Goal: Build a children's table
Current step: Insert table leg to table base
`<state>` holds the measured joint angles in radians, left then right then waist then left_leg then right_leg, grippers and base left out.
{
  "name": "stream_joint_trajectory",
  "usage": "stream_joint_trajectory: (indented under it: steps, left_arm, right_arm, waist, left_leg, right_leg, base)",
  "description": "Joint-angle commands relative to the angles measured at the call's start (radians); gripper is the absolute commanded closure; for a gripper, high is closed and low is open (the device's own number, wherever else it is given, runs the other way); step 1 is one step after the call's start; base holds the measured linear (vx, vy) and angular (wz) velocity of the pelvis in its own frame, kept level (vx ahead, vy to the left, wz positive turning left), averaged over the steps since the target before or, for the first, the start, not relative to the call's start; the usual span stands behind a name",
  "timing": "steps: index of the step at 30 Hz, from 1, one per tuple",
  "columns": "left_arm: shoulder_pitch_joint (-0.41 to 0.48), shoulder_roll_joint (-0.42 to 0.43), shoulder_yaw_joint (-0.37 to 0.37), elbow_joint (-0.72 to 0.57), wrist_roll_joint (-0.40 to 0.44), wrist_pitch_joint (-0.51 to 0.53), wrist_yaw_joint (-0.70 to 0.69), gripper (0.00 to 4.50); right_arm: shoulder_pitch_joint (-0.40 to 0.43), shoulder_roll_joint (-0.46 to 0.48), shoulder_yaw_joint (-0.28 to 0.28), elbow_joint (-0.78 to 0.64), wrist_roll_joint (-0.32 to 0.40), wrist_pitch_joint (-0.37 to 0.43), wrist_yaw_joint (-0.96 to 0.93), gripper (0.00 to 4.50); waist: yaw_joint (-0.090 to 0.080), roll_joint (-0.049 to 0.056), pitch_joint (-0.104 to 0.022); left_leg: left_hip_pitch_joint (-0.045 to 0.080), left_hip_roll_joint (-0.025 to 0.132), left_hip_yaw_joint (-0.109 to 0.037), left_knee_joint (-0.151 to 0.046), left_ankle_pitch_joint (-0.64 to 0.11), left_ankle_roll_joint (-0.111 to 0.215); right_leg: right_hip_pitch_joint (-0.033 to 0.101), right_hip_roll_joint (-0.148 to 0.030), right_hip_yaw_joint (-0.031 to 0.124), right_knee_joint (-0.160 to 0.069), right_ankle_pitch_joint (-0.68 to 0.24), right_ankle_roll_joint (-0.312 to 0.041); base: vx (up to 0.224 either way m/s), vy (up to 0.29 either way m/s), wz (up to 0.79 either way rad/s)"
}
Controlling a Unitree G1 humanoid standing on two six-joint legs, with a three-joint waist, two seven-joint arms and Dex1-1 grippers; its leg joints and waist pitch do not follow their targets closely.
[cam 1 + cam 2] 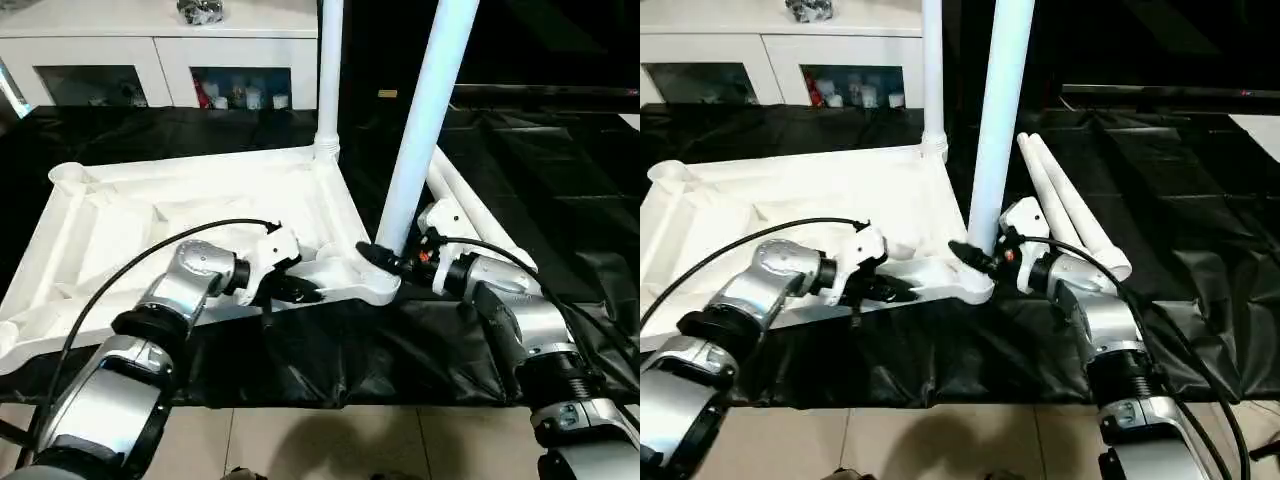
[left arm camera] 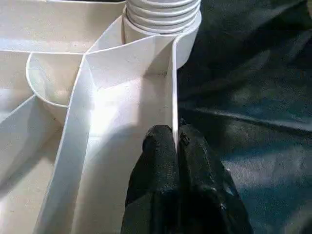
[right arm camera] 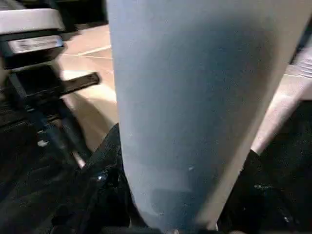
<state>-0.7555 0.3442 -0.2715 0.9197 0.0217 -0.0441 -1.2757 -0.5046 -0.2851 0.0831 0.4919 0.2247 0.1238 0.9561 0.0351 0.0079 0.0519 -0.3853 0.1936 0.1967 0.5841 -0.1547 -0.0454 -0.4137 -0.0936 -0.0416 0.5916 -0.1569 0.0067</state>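
Observation:
The children's table lies in parts on a black cloth. Its white tabletop (image 1: 150, 215) rests upside down with the ribs facing up. One white leg (image 1: 329, 70) stands in the far right corner socket. My right gripper (image 1: 385, 258) is shut on the lower end of a second leg (image 1: 425, 120). It holds that leg nearly upright at the near right corner socket (image 1: 375, 288); whether the leg is seated I cannot tell. In the right wrist view this leg (image 3: 185, 97) sits between the black fingers. My left gripper (image 2: 175, 134) is shut on the tabletop's thin rim wall (image 2: 173, 87) close to that corner.
Two more white legs (image 1: 1080, 215) lie side by side on the black cloth (image 1: 550, 170) right of the tabletop. A white cabinet with glass doors (image 1: 160, 60) stands behind. Tiled floor (image 1: 300, 440) shows below the cloth's near edge. Black cables loop over both forearms.

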Motion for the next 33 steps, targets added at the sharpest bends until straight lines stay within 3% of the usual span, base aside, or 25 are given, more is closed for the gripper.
stream_joint_trajectory:
  steps: [1,6,14,20,21,22,26,27,28,31,33]
  left_arm:
    - [-0.02,0.01,0.028,-0.052,-0.052,-0.03,-0.053,4.5]
    - [-0.036,0.043,0.031,-0.053,-0.068,-0.026,-0.138,4.5]
    - [-0.044,0.089,0.032,-0.057,-0.066,-0.024,-0.224,4.5]
    - [-0.053,0.084,0.054,-0.07,-0.08,0.012,-0.218,4.5]
    - [-0.055,0.075,0.062,-0.079,-0.077,0.031,-0.174,4.5]
    - [-0.057,0.07,0.065,-0.08,-0.071,0.034,-0.146,4.5]
    - [-0.067,0.032,0.089,-0.085,-0.058,0.062,-0.011,4.5]
    - [-0.07,0.012,0.096,-0.097,-0.047,0.077,0.055,4.5]
    - [-0.072,0.0,0.1,-0.105,-0.039,0.086,0.097,4.5]
    - [-0.077,-0.033,0.112,-0.12,-0.027,0.12,0.192,4.5]
    - [-0.082,-0.079,0.115,-0.155,0.007,0.17,0.326,4.5]
  right_arm:
    - [0.062,0.009,0.084,0.044,-0.01,0.053,0.075,2.62]
    - [0.09,-0.005,0.121,0.013,-0.011,0.041,0.151,2.62]
    - [0.12,-0.007,0.159,-0.047,-0.01,0.028,0.231,2.62]
    - [0.097,0.009,0.154,-0.025,-0.007,0.015,0.234,2.62]
    - [0.064,0.034,0.121,0.023,-0.008,0.012,0.179,2.62]
    - [0.048,0.046,0.106,0.046,-0.01,0.006,0.147,2.62]
    - [-0.019,0.088,0.044,0.146,-0.028,-0.019,-0.006,2.62]
    - [-0.048,0.102,0.024,0.195,-0.042,-0.04,-0.083,2.62]
    - [-0.067,0.11,0.012,0.225,-0.052,-0.054,-0.132,2.62]
    - [-0.099,0.124,-0.007,0.285,-0.071,-0.08,-0.227,2.62]
    - [-0.142,0.146,-0.031,0.361,-0.083,-0.104,-0.35,2.62]
  waist:
    - [0.007,-0.003,-0.064]
    - [0.012,-0.003,-0.064]
    - [0.022,-0.005,-0.063]
    - [0.025,-0.012,-0.062]
    - [0.024,-0.011,-0.06]
    - [0.02,-0.017,-0.061]
    - [0.012,-0.017,-0.057]
    - [0.009,-0.023,-0.058]
    - [0.005,-0.018,-0.059]
    - [0.001,-0.021,-0.06]
    - [-0.001,-0.021,-0.064]
  left_leg:
    - [0.021,0.033,-0.015,-0.078,-0.38,0.015]
    - [0.023,0.035,-0.012,-0.079,-0.373,0.011]
    - [0.026,0.038,-0.013,-0.082,-0.385,-0.004]
    - [0.028,0.039,-0.013,-0.084,-0.397,-0.017]
    - [0.028,0.038,-0.014,-0.084,-0.402,-0.019]
    - [0.028,0.038,-0.014,-0.084,-0.401,-0.022]
    - [0.031,0.034,-0.02,-0.081,-0.422,-0.037]
    - [0.029,0.034,-0.019,-0.081,-0.419,-0.038]
    - [0.03,0.036,-0.021,-0.081,-0.415,-0.046]
    - [0.03,0.032,-0.018,-0.078,-0.399,-0.037]
    - [0.025,0.034,-0.016,-0.076,-0.353,-0.025]
  right_leg:
    - [0.035,-0.04,0.025,-0.079,-0.366,-0.205]
    - [0.037,-0.039,0.025,-0.073,-0.319,-0.229]
    - [0.035,-0.043,0.028,-0.074,-0.346,-0.223]
    - [0.032,-0.045,0.029,-0.071,-0.349,-0.228]
    - [0.031,-0.046,0.029,-0.073,-0.362,-0.226]
    - [0.031,-0.047,0.029,-0.072,-0.366,-0.226]
    - [0.025,-0.051,0.029,-0.082,-0.446,-0.204]
    - [0.025,-0.049,0.029,-0.082,-0.441,-0.201]
    - [0.023,-0.051,0.029,-0.077,-0.428,-0.207]
    - [0.025,-0.047,0.029,-0.08,-0.414,-0.204]
    - [0.03,-0.047,0.031,-0.072,-0.346,-0.217]
  base:
    - [0.0,0.0,0.0]
    - [0.0,0.0,0.0]
    - [0.0,0.0,0.0]
    - [0.0,0.0,0.0]
    - [0.0,0.0,0.0]
    - [0.0,0.0,0.0]
    - [0.0,0.0,0.0]
    - [0.0,0.0,0.0]
    - [0.0,0.0,0.0]
    - [0.0,0.0,0.0]
    - [0.0,0.0,0.0]
